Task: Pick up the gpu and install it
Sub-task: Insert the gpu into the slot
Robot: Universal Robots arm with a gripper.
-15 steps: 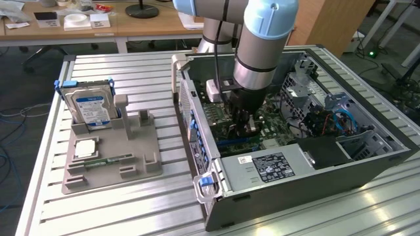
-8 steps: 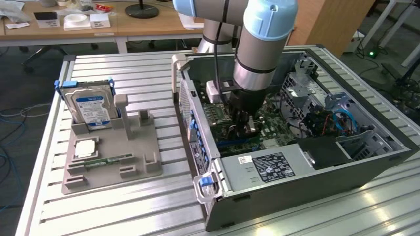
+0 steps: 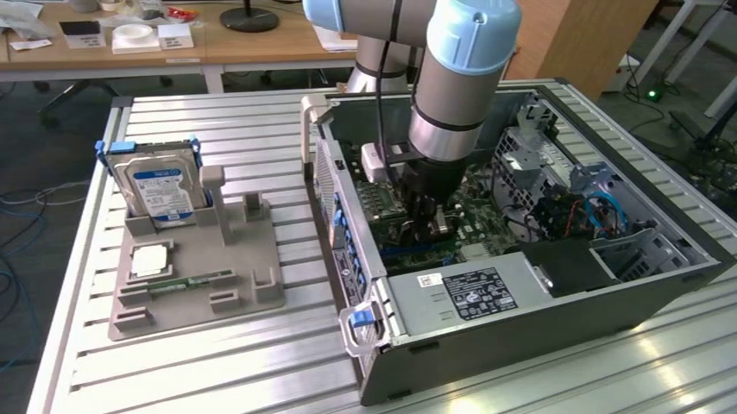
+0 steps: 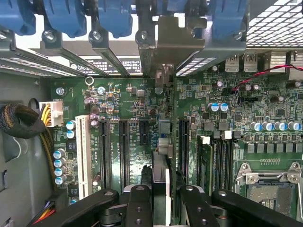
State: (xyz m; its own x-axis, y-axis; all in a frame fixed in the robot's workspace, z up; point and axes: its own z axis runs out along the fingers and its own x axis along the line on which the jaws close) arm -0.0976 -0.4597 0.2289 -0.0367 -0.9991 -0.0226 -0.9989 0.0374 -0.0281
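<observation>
In the wrist view the gpu (image 4: 161, 156) is seen edge-on, a thin dark card running over the green motherboard (image 4: 118, 94) between the black expansion slots. Its silver end bracket (image 4: 180, 42) sits at the case's rear slot openings, under the blue latches. My gripper (image 4: 161, 191) is shut on the card, with one black finger (image 4: 137, 201) on each side. In the exterior view the arm reaches down into the open computer case (image 3: 645, 280), and the gripper (image 3: 420, 216) is low over the motherboard near the rear wall.
Beside the case, on the exterior view's left, a grey holder tray (image 3: 242, 259) carries an upright silver hard drive (image 3: 161, 191) and a narrow green memory stick (image 3: 190, 282). Inside the case are the power supply (image 3: 472, 295), cable bundles (image 4: 21, 120) and an empty CPU socket (image 4: 272, 189).
</observation>
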